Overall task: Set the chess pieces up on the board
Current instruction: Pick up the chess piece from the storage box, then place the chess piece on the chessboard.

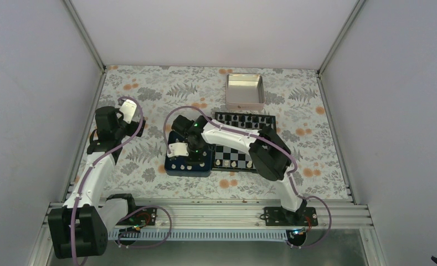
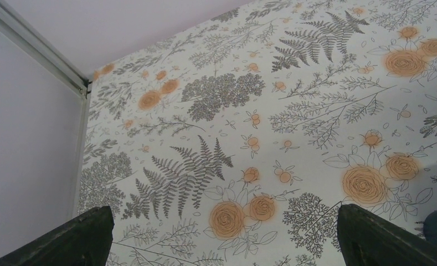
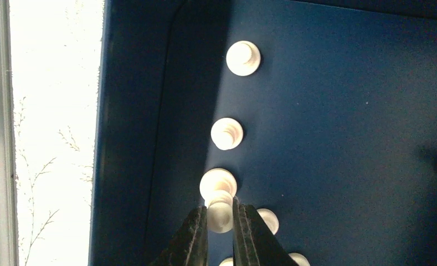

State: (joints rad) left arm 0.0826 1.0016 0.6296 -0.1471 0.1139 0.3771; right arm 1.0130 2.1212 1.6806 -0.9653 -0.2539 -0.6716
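Right gripper (image 3: pixel 220 206): dark ridged fingers (image 3: pixel 193 235), seen at the lower middle of the wrist frame, are clenched on a white piece (image 3: pixel 220 217).
Right arm: reached from lower right toward the centre of the top view, with the wrist turned down over the blue tray (image 1: pixel 174 168).
Chess pieces (image 3: pixel 227 133): small, cream and round-topped, stood in a line beside the tray's near wall.
Blue tray: dark and matte, with a raised rim.
Board (image 1: pixel 235 155): chequered with a black rim, placed just right of the tray and partly hidden by the arm.
Left gripper (image 2: pixel 225 213): jaws released wide over the floral cloth (image 2: pixel 293 111).
Left arm: folded at the left of the top view, well apart from the board.
Tin (image 1: pixel 245 91): silver and square, at upper centre.
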